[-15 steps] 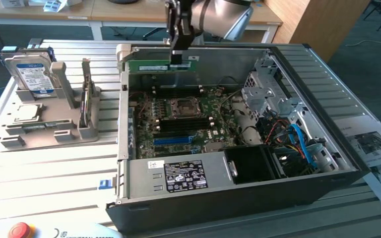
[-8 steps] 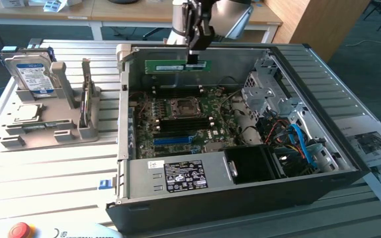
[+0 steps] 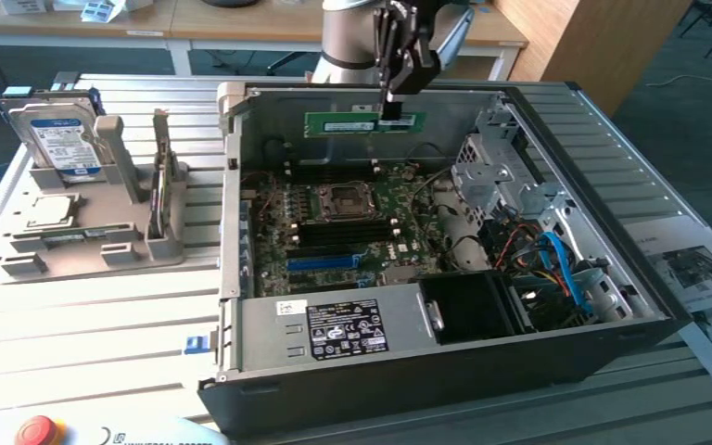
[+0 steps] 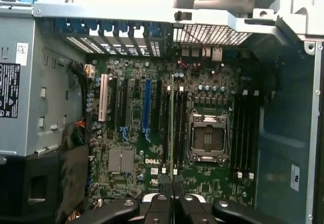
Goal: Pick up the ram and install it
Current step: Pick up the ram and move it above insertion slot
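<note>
In the exterior view, the gripper is holding the ram by its upper edge, with the fingers closed narrow on the board. The ram is hanging level in the air above the motherboard, high over the open computer case, near the CPU socket. I am judging that the main danger is a tilt. The grip is sitting toward the exterior view's right end of the stick, so the free end may be dipping and hitting a slot latch. The ram is looking like a long, thin green stick with a white label.

In the wrist view, the gripper is pinching the ram, which is showing edge-on as a thin line along the black memory slots, close to the CPU socket. If the edge is sitting between two slots and not over one, pressing may be bending the board or damaging a slot. The thin board is probably flexing easily.
</note>
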### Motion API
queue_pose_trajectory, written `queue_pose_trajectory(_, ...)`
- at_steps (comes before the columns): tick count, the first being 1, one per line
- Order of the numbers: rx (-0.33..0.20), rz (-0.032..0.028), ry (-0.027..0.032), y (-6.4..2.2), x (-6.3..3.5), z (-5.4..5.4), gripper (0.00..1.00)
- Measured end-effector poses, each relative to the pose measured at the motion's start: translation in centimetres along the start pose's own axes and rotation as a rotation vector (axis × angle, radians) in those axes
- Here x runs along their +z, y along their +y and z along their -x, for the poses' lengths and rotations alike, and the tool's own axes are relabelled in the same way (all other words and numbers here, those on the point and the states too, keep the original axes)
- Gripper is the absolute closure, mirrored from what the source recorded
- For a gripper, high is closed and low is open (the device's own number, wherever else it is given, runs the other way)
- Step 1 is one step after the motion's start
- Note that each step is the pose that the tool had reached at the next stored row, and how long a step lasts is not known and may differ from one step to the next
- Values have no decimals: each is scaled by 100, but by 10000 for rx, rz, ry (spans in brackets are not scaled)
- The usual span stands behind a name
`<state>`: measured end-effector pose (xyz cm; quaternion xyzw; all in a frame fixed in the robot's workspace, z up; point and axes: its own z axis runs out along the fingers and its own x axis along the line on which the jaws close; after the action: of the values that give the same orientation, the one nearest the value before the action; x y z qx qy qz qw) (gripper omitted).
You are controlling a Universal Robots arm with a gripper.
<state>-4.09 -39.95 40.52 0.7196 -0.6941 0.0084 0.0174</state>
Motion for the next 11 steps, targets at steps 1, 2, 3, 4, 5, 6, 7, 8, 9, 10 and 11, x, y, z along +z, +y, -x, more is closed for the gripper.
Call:
queue_pose_trajectory(1,-1,1,-1,-18,0,-1,88)
queue_pose_trajectory(2,0,0,-1,-20,0,-1,88)
queue_pose_trajectory(3,0,-1,-2,-20,0,-1,88)
queue_pose_trajectory(4,1,-1,-3,-21,1,-1,88)
queue_pose_trajectory(5,0,-1,-2,-21,1,-1,88)
queue_pose_trajectory(6,0,-1,-1,-21,0,-1,88)
queue_pose_trajectory(7,0,-1,-2,-21,1,-1,88)
queue_pose_trajectory(8,0,-1,-2,-21,1,-1,88)
queue_pose_trajectory(9,0,-2,-3,-21,3,0,88)
queue_pose_trajectory(10,0,-2,-3,-21,7,0,88)
queue_pose_trajectory(11,0,-1,-2,-21,12,0,88)
